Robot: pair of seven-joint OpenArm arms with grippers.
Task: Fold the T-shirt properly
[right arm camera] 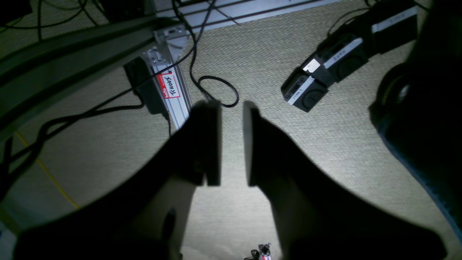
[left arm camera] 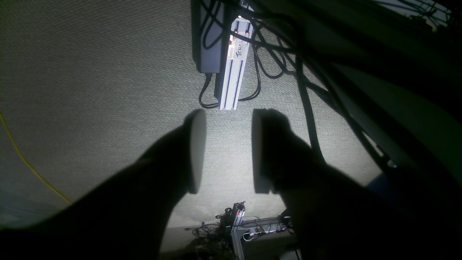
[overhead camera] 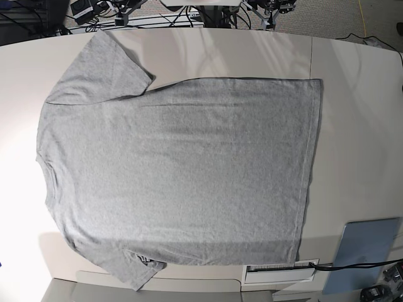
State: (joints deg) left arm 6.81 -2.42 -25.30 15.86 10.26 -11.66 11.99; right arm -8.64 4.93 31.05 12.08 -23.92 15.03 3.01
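T-shirt [overhead camera: 182, 170]: spread flat, plain side up, on the desk [overhead camera: 352, 113]; away from both pincers.
Left pincer [left arm camera: 228, 151]: partly open, gripping nothing, above carpet.
Right pincer [right arm camera: 231, 142]: slightly parted, gripping nothing.

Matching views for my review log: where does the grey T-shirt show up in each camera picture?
Base: the T-shirt lies spread flat across the table, collar at left.
Left wrist: not in it; carpet, cables and an aluminium rail beyond the open left claw.
Right wrist: not in it.
Shared landmark: the labelled aluminium rail, in both wrist views.
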